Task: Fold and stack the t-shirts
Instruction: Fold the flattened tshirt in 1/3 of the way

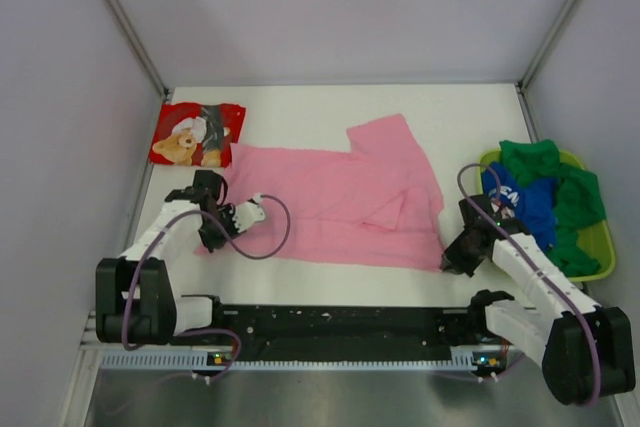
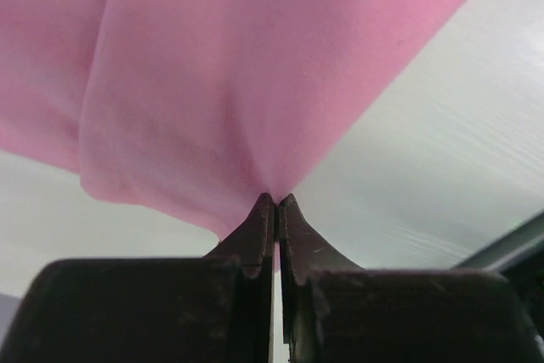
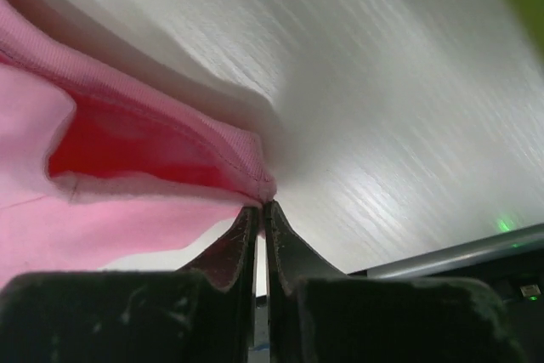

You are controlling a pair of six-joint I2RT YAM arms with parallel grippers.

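The pink t-shirt (image 1: pixel 330 202) lies spread across the middle of the table, one sleeve folded over near its right side. My left gripper (image 1: pixel 212 237) is shut on its near left corner; the left wrist view shows the pink cloth (image 2: pixel 212 82) pinched at the tips (image 2: pixel 277 200). My right gripper (image 1: pixel 450 259) is shut on its near right corner; the right wrist view shows the hem (image 3: pixel 170 138) pinched at the tips (image 3: pixel 260 204). The red teddy-bear shirt (image 1: pixel 197 133) lies folded at the back left. The blue shirt (image 1: pixel 520 199) and the green shirt (image 1: pixel 570 202) are bunched at the right.
A yellow-green tray (image 1: pixel 600 247) at the right edge holds the blue and green shirts. Grey walls and metal posts enclose the white table (image 1: pixel 300 107). A black rail (image 1: pixel 330 322) runs along the near edge between the arm bases.
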